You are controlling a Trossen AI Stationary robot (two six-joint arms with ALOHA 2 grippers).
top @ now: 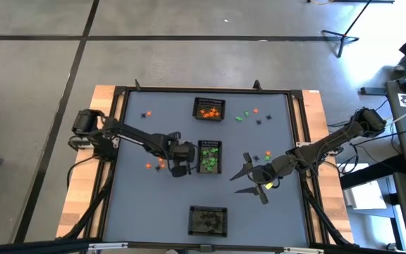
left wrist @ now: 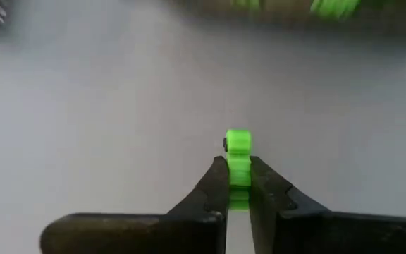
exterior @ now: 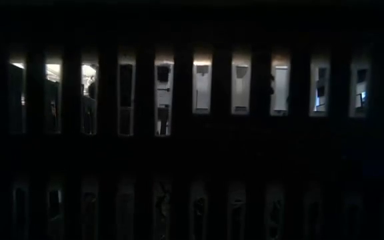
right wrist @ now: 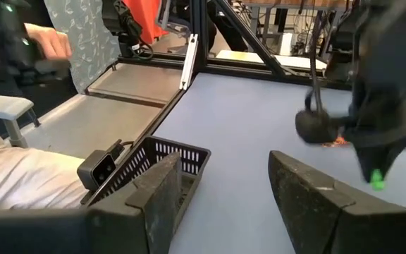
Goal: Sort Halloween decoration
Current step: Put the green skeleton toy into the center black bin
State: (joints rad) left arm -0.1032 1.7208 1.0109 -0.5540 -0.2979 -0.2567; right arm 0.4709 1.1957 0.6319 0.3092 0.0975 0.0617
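The left gripper [left wrist: 239,185] has its fingers pinched together on a tiny green trinket [left wrist: 238,149], which pokes out just past the fingertips; from above, that gripper [top: 182,161] sits just beside the middle basket [top: 210,156], the one already holding green pieces, so I take it the catch is meant to go in there. The three black mesh baskets stand in a line down the middle of the grey table [top: 168,212]: the far basket [top: 209,109] holds orange pieces and the near basket [top: 208,220] holds dark ones, which looks like one colour per basket. Loose decorations lie scattered on the mat, a few orange ones [top: 151,165] close by the left arm, and a mixed cluster of green, orange and black [top: 249,115] to the right of the orange basket. The right gripper [top: 249,178] hangs over the right half of the table with its fingers spread wide and nothing between them, apparently waiting near a couple of stray pieces. The table-height camera shows only dark bars. I can read no brand, label or lettering anywhere.
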